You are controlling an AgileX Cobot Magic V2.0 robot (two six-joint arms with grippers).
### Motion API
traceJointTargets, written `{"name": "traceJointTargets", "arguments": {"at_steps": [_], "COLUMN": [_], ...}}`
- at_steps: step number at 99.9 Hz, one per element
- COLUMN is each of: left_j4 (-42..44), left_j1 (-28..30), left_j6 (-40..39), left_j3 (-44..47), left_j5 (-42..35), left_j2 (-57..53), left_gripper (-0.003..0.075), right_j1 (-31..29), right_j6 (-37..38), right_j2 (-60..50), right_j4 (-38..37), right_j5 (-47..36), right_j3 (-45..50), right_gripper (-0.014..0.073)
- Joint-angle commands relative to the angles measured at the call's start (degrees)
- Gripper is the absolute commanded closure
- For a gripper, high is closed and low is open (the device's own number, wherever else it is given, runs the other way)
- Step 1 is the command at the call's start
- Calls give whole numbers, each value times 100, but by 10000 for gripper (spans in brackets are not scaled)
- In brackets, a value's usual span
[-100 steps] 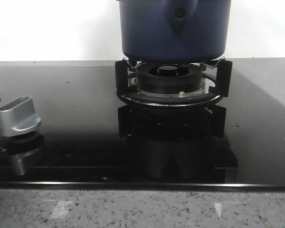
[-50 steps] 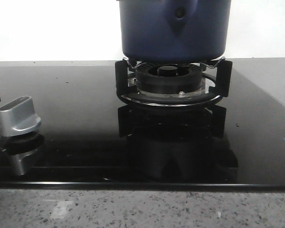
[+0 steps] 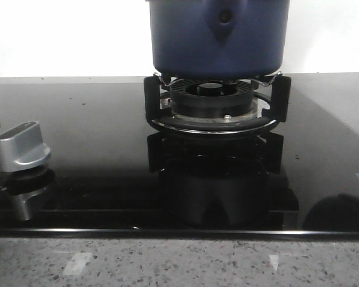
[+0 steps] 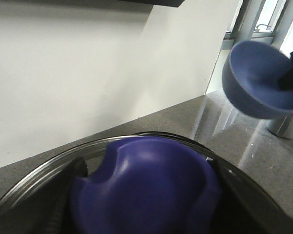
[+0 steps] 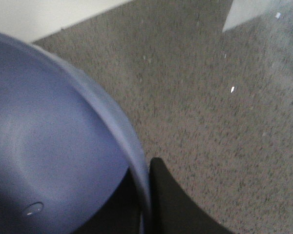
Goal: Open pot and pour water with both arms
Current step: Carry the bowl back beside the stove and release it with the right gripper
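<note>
Your right gripper's one black finger (image 5: 178, 204) lies against the outer rim of the lighter blue rounded bowl (image 5: 49, 146); the wrist view shows the opposing finger too, on the inner side of the rim. From the left wrist view that same bowl hangs in the air above the grey speckled countertop (image 4: 263, 161), tilted with its mouth turned sideways, and a dark finger reaches over its rim, so the bowl is held. Your left gripper's fingers are dark blurs on either side of a glossy dark-blue domed knob (image 4: 146, 190) that sits on a clear glass lid with a metal rim (image 4: 49, 170); whether they press on the knob you cannot tell. In the front view the large dark navy-blue round pot (image 3: 218, 36) stands on the black burner grate (image 3: 215, 107) of a glossy black glass cooktop (image 3: 96, 137), its teardrop handle mount facing you. A silver control knob (image 3: 21, 146) sits at the cooktop's left.
</note>
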Motion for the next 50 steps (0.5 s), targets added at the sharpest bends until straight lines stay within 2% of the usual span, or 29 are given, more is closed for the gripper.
{"name": "traceJointTargets", "arguments": {"at_steps": [1,25,50], "left_j4": [-526,-505,-516], "left_j1": [10,10,10], "left_j6": [-15,-15,-15], "left_j3": [-179,-179,-179], "left_j5": [164,187,187], "left_j2": [-126,-126,-126], "left_gripper": [405,405,405], "right_j1": [-181,-194,-194], "right_j6": [-127,-153,-480], "right_j2": [-223,-286,-286], "right_j4": [312,553,586], "right_j5": [-398,-732,-918], "right_j3": [392,1767,2696], "right_gripper": [643,642,642]}}
